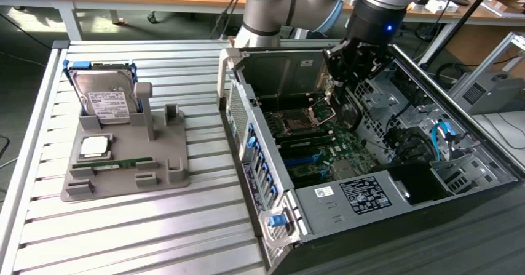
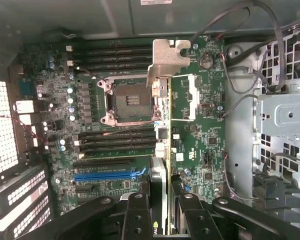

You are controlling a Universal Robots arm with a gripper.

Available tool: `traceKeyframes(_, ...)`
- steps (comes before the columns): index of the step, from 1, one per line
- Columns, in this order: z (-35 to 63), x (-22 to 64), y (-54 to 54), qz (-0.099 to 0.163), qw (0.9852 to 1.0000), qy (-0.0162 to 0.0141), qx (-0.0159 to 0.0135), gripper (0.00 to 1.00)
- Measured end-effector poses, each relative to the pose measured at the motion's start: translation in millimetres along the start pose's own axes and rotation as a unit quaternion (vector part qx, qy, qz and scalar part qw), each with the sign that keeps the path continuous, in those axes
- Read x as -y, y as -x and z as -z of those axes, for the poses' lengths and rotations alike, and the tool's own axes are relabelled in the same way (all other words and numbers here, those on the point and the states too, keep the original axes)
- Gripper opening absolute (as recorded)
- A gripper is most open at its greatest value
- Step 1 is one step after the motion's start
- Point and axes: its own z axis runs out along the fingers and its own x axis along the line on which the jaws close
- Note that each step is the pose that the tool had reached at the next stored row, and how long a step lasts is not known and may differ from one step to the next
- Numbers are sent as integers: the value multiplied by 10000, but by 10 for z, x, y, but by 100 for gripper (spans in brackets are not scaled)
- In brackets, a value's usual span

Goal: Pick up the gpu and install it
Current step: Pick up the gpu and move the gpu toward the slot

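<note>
Overhead, gripper (image 2: 160, 202) grips gpu (image 2: 160, 170) edge-on above motherboard (image 2: 200, 135).

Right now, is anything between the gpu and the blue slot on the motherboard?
Nothing visible. The gripper holds the gpu edge-on above the motherboard, and the blue slot lies bare, with no cable or card across it.

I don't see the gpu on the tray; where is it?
In the wrist view the gpu is held edge-on in the gripper above the motherboard, inside the open case on the exterior view's right, its bracket near the CPU socket.
</note>
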Motion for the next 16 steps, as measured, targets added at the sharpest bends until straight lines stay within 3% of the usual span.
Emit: traceKeyframes(16,-94,-6,-3,1,10000,-35,2,27)
